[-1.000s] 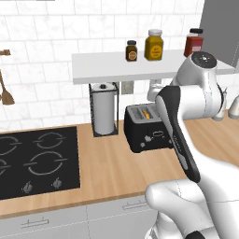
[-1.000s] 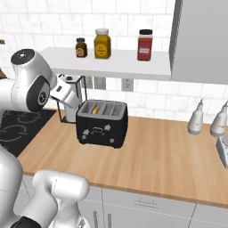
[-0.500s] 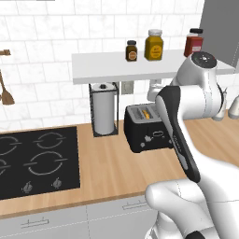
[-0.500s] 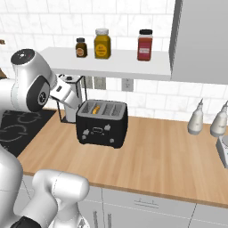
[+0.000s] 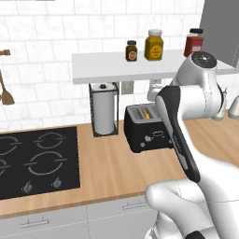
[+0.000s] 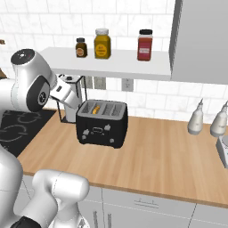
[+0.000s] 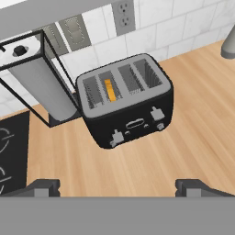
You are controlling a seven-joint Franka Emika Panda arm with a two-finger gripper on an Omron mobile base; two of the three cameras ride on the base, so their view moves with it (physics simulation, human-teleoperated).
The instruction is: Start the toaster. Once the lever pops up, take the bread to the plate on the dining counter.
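The black toaster (image 5: pixel 147 133) (image 6: pixel 101 124) (image 7: pixel 126 103) stands on the wood wall counter, its front with two levers and white marks facing the base. The bread (image 7: pixel 109 90) (image 6: pixel 95 108) (image 5: pixel 147 113) sits low in a left slot, only its yellow-orange top edge visible. My gripper (image 7: pixel 118 188) hovers above and in front of the toaster, open, its fingertips (image 7: pixel 43 187) far apart with nothing between them. In the right base view the hand (image 6: pixel 64 91) hangs left of the toaster, under the shelf. The plate and dining counter are out of view.
A wire-framed paper-towel roll (image 5: pixel 103 109) (image 7: pixel 36 82) stands just left of the toaster. A black cooktop (image 5: pixel 32 161) lies further left. The white shelf (image 5: pixel 140 67) with jars overhangs the toaster. Two grey bottles (image 6: pixel 196 118) stand at the right.
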